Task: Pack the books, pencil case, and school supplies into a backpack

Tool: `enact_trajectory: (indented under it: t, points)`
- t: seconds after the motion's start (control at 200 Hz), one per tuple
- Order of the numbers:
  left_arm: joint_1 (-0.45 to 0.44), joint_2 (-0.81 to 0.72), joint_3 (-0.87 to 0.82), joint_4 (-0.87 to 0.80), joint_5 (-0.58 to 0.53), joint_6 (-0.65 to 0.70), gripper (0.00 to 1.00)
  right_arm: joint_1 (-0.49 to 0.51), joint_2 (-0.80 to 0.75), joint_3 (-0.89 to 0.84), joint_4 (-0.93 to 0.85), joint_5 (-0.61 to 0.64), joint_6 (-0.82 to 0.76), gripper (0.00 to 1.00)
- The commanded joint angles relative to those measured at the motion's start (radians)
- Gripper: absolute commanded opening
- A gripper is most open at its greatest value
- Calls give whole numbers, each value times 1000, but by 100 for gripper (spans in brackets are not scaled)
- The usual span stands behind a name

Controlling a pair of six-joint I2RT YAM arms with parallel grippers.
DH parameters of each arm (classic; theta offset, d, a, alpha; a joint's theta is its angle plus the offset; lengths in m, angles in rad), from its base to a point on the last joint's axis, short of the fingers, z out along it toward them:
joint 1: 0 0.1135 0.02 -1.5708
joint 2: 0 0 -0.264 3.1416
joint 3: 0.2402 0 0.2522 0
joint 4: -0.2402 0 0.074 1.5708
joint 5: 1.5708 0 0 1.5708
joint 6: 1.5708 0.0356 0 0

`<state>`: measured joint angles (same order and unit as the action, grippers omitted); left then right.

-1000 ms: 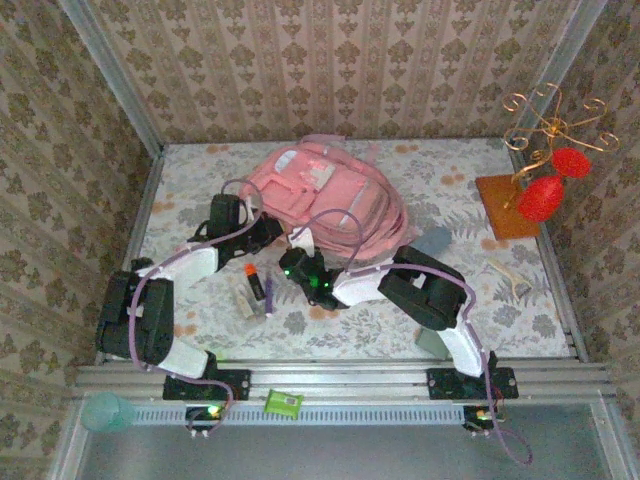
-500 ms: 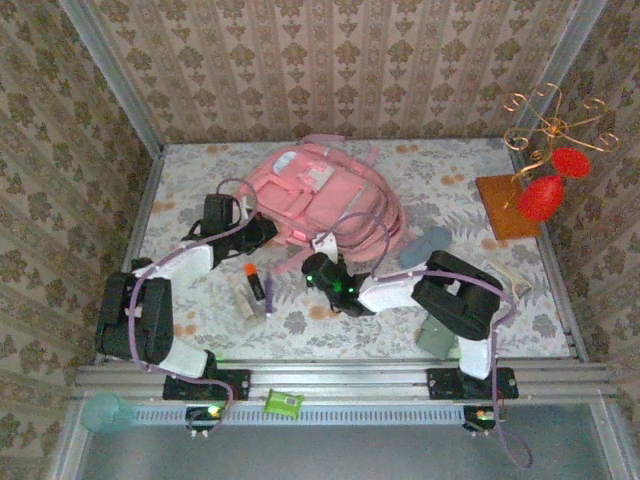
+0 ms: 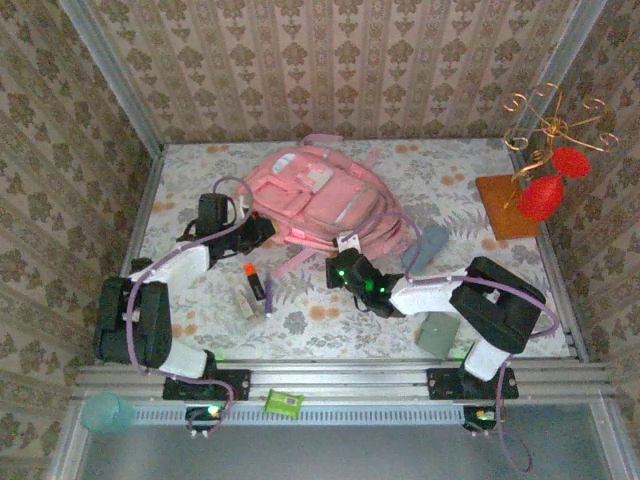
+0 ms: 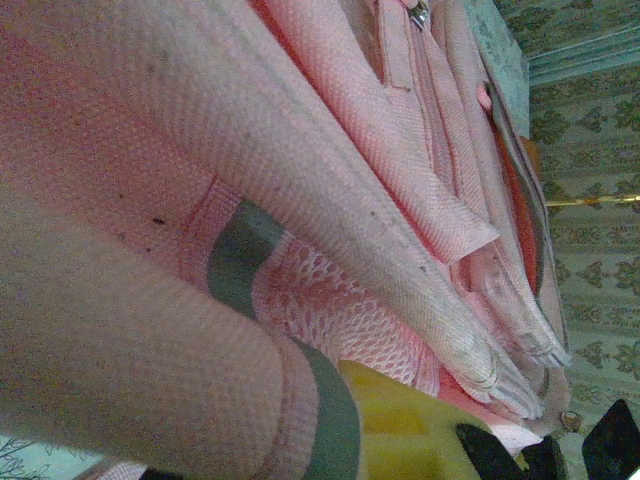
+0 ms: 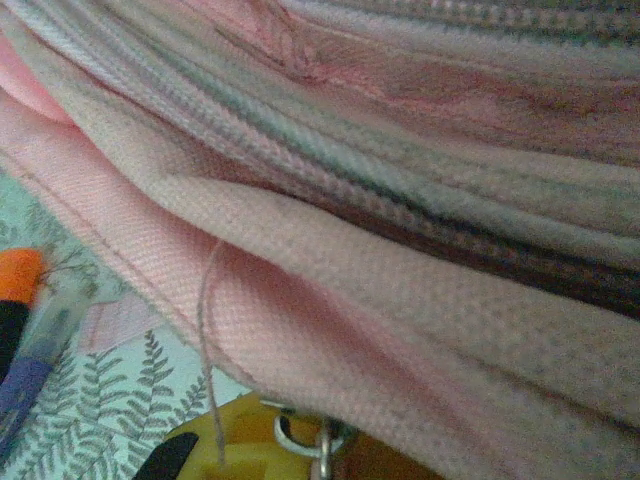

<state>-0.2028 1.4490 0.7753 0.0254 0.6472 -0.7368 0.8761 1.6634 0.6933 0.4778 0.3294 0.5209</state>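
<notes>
The right arm had swung rightward since the earlier frames, its elbow drawing out toward the table's right side and the right gripper (image 3: 343,258) travelling along the near edge of the backpack (image 3: 320,195). The left arm had barely shifted. The backpack lay flat in the middle of the flowered table (image 3: 200,170), front pockets up, its straps trailing toward the arms.

The left gripper (image 3: 262,230) sat at the bag's left side. Its jaws were fully closed, and in the left wrist view a fold of pink fabric with grey trim was bunched over the yellow finger pad, apparently pinched.

The right gripper's jaws were also closed. In the right wrist view a small metal zip pull (image 5: 312,438) hung right at the fingertips and seemed to be caught between them, under the bag's seam.

The marker (image 3: 253,281) with the orange cap, the purple pen (image 3: 268,294) and the beige block (image 3: 243,303) lay together on the table between the two arms, outside the bag.
</notes>
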Motion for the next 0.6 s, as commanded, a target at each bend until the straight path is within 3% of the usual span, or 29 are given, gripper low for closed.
enact_trajectory:
  t: [0.0, 0.21, 0.39, 0.595]
  points:
    - [43, -38, 30, 30, -63, 41, 0, -52, -62, -49, 19, -57, -25, 0]
    - [105, -33, 13, 13, -113, 72, 0, -132, -188, -115, -113, -139, -84, 0]
    - [124, -29, 28, -6, -129, 97, 0, -139, -305, -103, -288, -70, -97, 0]
    - [157, 40, 64, -13, -228, 147, 0, -224, -323, 4, -559, -46, 16, 0]
